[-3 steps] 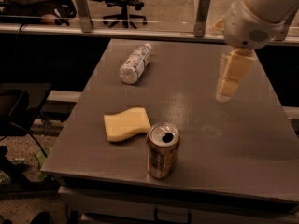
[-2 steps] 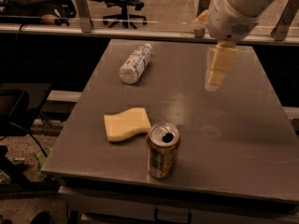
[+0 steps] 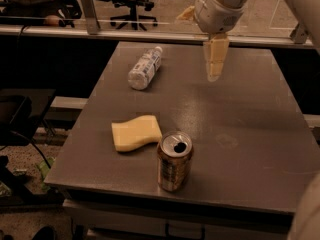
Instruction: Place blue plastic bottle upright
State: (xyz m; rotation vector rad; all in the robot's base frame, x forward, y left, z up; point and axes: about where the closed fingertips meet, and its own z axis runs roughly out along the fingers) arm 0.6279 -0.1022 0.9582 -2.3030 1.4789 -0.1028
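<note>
A: What is the biggest thing by the table?

B: The big white robot arm [image 3: 220, 9]. It comes in from the top right. Its pale two-finger gripper [image 3: 215, 74] points down and hangs over the far part of the table, touching nothing. It is wide open.

A: What else is there?

B: 2 things sit near the front edge. A flat yellow sponge with wavy sides [image 3: 136, 133] lies there. Just beside it, on its right, a brown metal drink can [image 3: 174, 161] stands up with its top open. I cannot tell if they touch. Both are well apart from the bottle and from the gripper.

A: What is the table like?

B: It is a dark grey table with a flat, slightly shiny top [image 3: 250, 109]. There is 1 faint round mark [image 3: 226, 141] on the right side.

A: And the room?

B: Behind the table runs a long rail with a grey metal post [image 3: 90, 11]. Past that, black office chairs on wheels [image 3: 134, 4] stand on a light floor. The left side is dark.

A: Where is the bottle?

B: The small clear plastic bottle with a white cap and a pale printed label [image 3: 145, 68] lies on its side on the far left part of the table. Its cap points toward the far edge. The gripper is off to its right, higher up and not touching it.
</note>
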